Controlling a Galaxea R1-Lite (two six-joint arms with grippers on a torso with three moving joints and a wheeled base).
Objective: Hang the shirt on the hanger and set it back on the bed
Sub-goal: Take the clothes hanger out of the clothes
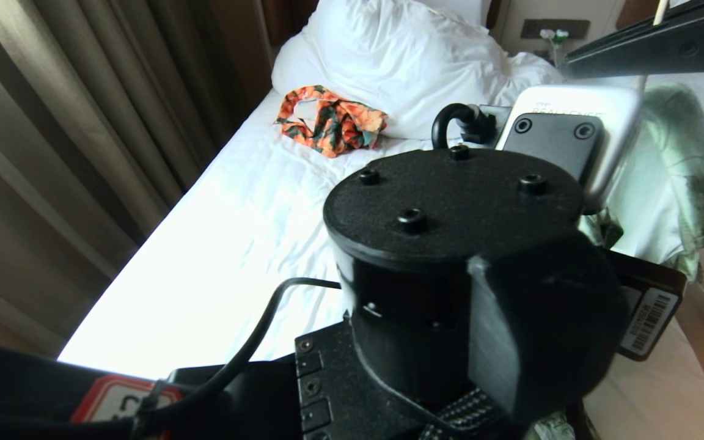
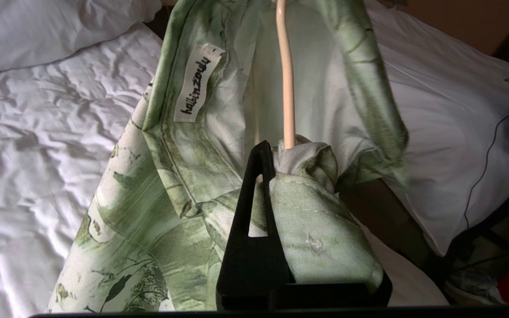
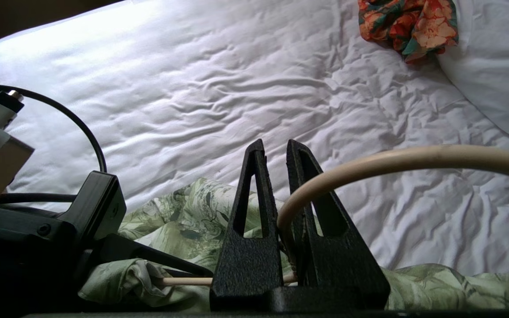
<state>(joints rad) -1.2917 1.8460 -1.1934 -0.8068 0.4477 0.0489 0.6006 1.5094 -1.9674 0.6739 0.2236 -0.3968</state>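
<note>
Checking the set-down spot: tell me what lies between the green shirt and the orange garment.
Only bare, wrinkled bed sheet lies between the shirt and the orange garment, seen in the right wrist view.

White neck label [image 2: 198, 83] sewn inside the shirt [image 2: 157, 185] collar – black script, reads approx. "haibinzouly". On the white camera housing [image 1: 578, 107] just above the black round cap [image 1: 450, 208]: grey "REALSENSE", bottom half cut off. Barcode sticker [image 1: 648, 322] to the cap's lower right – digits too small to read. Red-edged label [image 1: 123, 400] to the cap's lower left – characters unreadable.
</note>
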